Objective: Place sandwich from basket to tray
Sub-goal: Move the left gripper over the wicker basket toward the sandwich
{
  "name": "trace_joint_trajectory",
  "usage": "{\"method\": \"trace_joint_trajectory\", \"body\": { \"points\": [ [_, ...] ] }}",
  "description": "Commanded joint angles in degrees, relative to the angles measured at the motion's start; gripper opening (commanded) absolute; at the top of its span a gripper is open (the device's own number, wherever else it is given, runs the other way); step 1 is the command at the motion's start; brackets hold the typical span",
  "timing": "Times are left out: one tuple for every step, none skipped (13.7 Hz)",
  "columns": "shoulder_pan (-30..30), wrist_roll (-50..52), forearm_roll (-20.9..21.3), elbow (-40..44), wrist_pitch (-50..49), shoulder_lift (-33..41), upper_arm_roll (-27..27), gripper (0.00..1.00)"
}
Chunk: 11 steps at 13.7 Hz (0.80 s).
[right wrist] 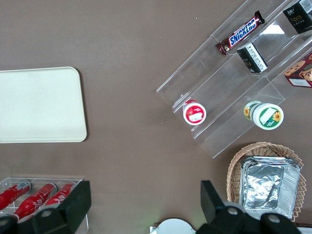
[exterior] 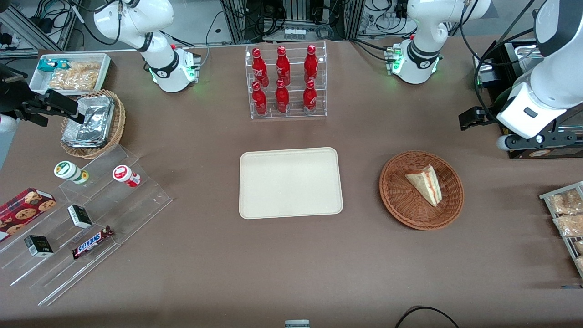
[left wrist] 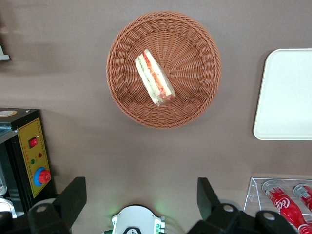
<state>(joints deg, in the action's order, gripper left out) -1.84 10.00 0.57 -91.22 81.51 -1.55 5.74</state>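
The sandwich (exterior: 426, 183), a pale bread wedge with red, orange and green filling, lies in the round reddish-brown wicker basket (exterior: 396, 207). The cream-beige tray (exterior: 290, 182) lies flat beside the basket, toward the parked arm's end, with nothing on it. My left gripper (exterior: 471, 118) hangs above the table, farther from the front camera than the basket and apart from it. In the left wrist view the gripper (left wrist: 141, 187) is open wide with nothing in it, and the sandwich (left wrist: 154, 78), the basket (left wrist: 195, 44) and part of the tray (left wrist: 287, 92) all show.
A clear rack of red bottles (exterior: 286, 82) stands farther back than the tray. A black control box (left wrist: 29, 156) stands near my arm. A wire rack of snack packets (exterior: 567, 214) lies at the working arm's end. A tan basket with foil packets (exterior: 91, 123) and a clear stepped shelf (exterior: 86, 214) are at the parked arm's end.
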Motion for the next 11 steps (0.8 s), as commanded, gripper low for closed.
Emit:
{"method": "trace_joint_trajectory", "body": {
  "points": [
    [0.26, -0.42, 0.4, 1.22, 0.58, -0.91, 0.33, 1.0],
    [0.35, -0.5, 0.75, 0.87, 0.67, -0.91, 0.33, 1.0],
    [0.35, -0.59, 0.75, 0.17, 0.5, -1.61, 0.33, 1.0],
    [0.26, -0.85, 0.84, -0.88, 1.02, -2.31, 0.33, 1.0],
    [0.26, -0.85, 0.84, -1.07, 0.85, -3.89, 0.33, 1.0],
    [0.26, -0.77, 0.84, -1.33, 0.67, -4.68, 0.33, 1.0],
    [0.52, -0.77, 0.84, -2.9, 1.63, -4.87, 0.33, 1.0],
    [0.52, -0.77, 0.84, -4.74, 4.33, -5.04, 0.33, 1.0],
    [0.35, -0.85, 0.93, -6.94, 6.8, -5.39, 0.33, 1.0],
    [0.26, -0.85, 0.93, -8.26, 8.74, -5.48, 0.33, 1.0],
    [0.26, -0.77, 0.93, -9.93, 10.15, -5.48, 0.33, 1.0]
  ]
}}
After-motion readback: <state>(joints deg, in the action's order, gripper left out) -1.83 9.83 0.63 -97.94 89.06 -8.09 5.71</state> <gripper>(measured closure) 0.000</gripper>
